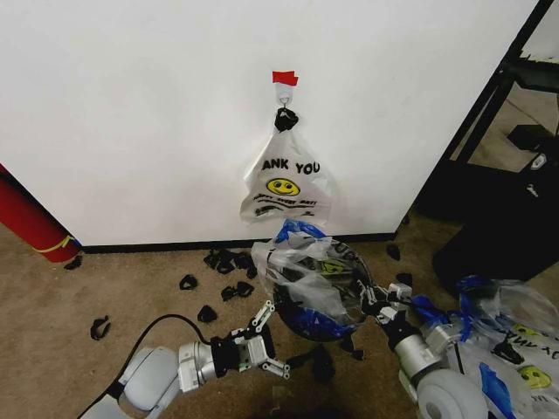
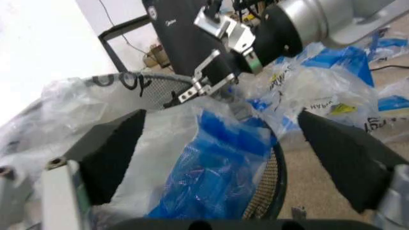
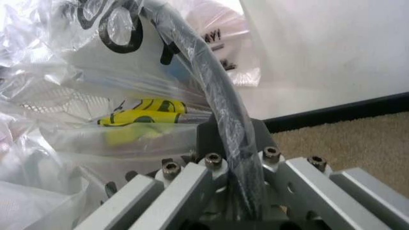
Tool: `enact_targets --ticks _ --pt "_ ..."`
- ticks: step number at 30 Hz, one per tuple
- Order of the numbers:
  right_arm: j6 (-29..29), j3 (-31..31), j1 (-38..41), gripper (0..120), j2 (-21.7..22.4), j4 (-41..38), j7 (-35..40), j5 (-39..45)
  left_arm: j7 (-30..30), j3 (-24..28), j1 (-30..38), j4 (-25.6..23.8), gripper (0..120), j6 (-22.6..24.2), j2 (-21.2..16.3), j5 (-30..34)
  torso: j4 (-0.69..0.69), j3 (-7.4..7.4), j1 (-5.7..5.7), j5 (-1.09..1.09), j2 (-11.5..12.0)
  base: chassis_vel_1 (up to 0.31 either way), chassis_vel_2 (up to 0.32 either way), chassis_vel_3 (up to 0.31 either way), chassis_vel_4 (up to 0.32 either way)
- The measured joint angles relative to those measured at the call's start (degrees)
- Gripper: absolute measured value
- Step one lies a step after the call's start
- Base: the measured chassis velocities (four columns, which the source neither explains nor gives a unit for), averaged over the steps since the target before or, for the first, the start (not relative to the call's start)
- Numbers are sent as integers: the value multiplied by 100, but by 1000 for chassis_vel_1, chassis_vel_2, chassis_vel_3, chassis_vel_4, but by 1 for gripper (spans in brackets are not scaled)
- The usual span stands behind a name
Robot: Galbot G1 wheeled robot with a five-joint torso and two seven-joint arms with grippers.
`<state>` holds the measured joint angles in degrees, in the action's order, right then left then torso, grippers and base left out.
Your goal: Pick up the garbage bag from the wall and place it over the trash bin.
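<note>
The garbage bag [image 1: 306,275] is draped over the trash bin [image 1: 301,321] below the wall [image 1: 131,105]. The right gripper [image 1: 369,301] is clamped on bag and rim; the left gripper [image 1: 262,345] stands spread apart beside the bin.

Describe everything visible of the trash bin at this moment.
The trash bin is a small round black mesh bin on the carpet below the wall hook. A translucent garbage bag with blue handles is draped over its mouth. The right gripper clamps its rim through the plastic; the left gripper is open beside it.
</note>
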<state>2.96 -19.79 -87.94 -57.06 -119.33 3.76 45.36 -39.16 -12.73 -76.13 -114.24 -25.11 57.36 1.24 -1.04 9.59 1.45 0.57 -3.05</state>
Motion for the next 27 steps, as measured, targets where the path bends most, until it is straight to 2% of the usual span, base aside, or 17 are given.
enact_targets --ticks 2,3,7,8,13,15,18,19,20,22,25,27 --pt "-13 3 -23 0 0 -50 13 18 62 22 21 41 80 39 48 -121 0 0 0 0 0 0 0 0 0" --pt "-13 3 -23 0 0 -50 13 18 62 22 21 41 80 39 48 -121 0 0 0 0 0 0 0 0 0" --pt "-22 -12 -41 0 32 -118 23 70 169 25 41 91 61 52 83 -226 0 0 0 0 0 0 0 0 0" --pt "-22 -12 -41 0 32 -118 23 70 169 25 41 91 61 52 83 -226 0 0 0 0 0 0 0 0 0" --pt "-30 -20 -39 0 41 -130 34 81 271 48 11 41 40 90 80 -182 0 0 0 0 0 0 0 0 0" --pt "-35 -20 -37 0 42 -130 38 83 277 50 9 36 39 98 80 -172 0 0 0 0 0 0 0 0 0" --pt "-51 -18 -25 0 42 -131 46 93 284 52 12 34 24 114 85 -154 0 0 0 0 0 0 0 0 0" --pt "-51 -18 -25 0 42 -131 46 93 284 52 12 34 24 114 85 -154 0 0 0 0 0 0 0 0 0" --pt "-62 -17 -7 0 44 -131 47 101 287 52 13 37 15 119 94 -129 0 0 0 0 0 0 0 0 0" --pt "-84 -17 27 0 57 -130 57 135 297 66 -12 48 6 129 95 -5 0 0 0 0 0 0 0 0 0" --pt "-97 -17 63 0 52 -109 95 191 247 84 -24 66 0 128 82 138 0 0 0 0 0 0 0 0 0" --pt "-111 -18 93 0 44 -92 143 248 85 64 -26 72 0 119 63 224 0 0 0 0 0 0 0 0 0"
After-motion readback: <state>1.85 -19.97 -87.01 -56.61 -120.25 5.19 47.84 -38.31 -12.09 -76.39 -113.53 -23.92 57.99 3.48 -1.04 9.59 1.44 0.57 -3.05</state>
